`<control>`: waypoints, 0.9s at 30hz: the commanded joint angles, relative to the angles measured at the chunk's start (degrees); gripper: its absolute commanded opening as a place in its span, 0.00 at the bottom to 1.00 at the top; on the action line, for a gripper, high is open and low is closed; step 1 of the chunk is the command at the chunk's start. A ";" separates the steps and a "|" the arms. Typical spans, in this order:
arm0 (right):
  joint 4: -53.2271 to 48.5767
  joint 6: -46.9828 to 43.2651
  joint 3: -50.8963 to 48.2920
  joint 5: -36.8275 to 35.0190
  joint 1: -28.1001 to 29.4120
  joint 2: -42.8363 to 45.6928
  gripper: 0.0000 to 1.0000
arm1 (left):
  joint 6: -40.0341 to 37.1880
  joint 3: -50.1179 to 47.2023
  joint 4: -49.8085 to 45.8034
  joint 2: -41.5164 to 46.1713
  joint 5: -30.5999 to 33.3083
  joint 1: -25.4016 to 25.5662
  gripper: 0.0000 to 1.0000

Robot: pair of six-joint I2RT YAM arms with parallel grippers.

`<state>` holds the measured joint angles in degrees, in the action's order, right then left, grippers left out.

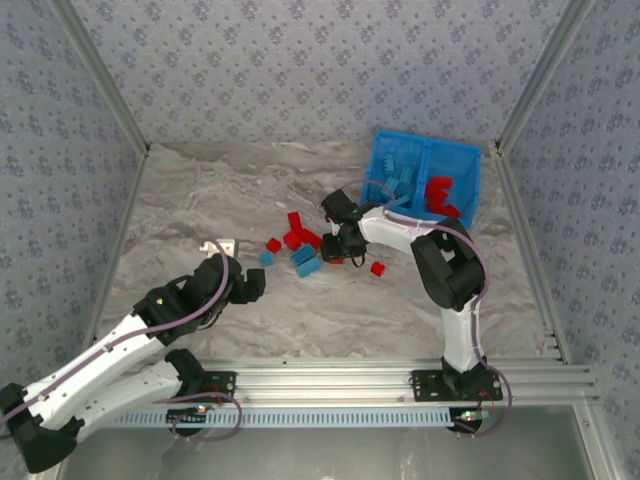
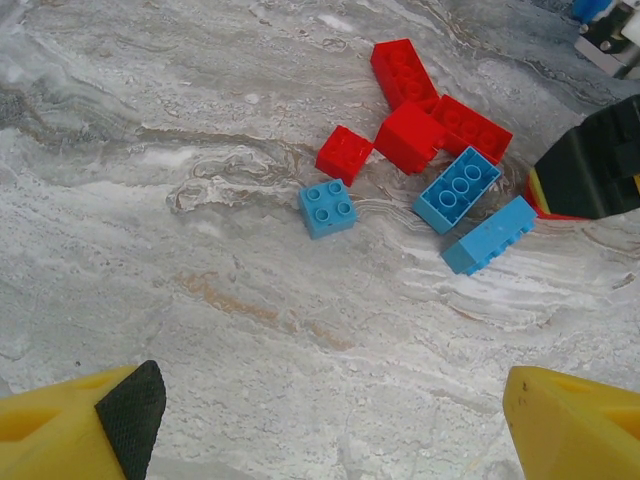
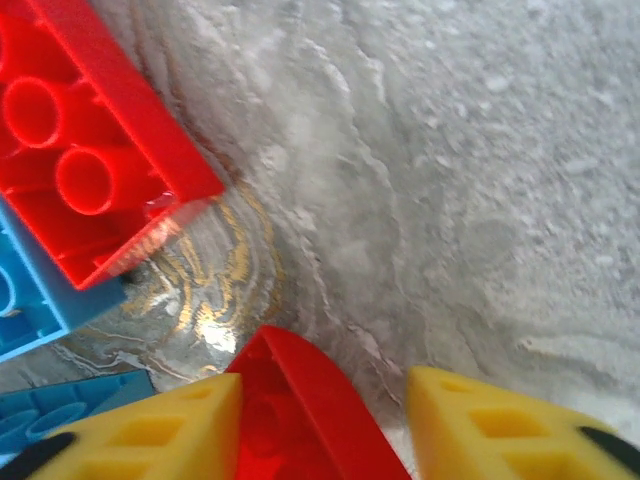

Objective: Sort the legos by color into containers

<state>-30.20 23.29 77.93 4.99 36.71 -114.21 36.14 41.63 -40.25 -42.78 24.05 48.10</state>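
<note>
Red brick between right tool fingers, grip unclear; left tool wide, near glossy red, blue legos.

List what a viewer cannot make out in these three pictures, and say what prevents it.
Right wrist view: whether the right gripper grips the red brick between its fingers; the bottom edge cuts off the contact.
Left wrist view: a red piece, mostly hidden by the right gripper's black body; which brick is unclear.
Top view: how many bricks lie in the bin; they are small and overlap.

Grey marbled tabletop; blue floral-patterned walls; aluminium rails.
</note>
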 commanded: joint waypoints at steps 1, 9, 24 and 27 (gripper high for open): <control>-0.34 6.85 -3.28 2.90 -0.40 2.31 0.37 | 0.73 -0.10 1.05 0.61 0.72 -0.24 0.90; -0.85 7.07 -3.74 -0.14 -1.33 12.59 0.27 | 2.03 -0.94 1.05 1.15 0.62 -0.22 0.90; 1.68 0.74 -6.84 -35.49 -22.36 30.83 0.25 | 2.39 -0.47 1.05 3.08 0.63 -0.20 0.90; 3.31 0.33 -3.98 -32.63 -29.16 25.07 0.24 | 2.80 -0.58 0.94 3.32 -0.36 -0.22 0.90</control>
<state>-28.05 25.43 72.84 -25.15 11.29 -84.79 38.00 40.77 -39.92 -40.21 23.99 48.10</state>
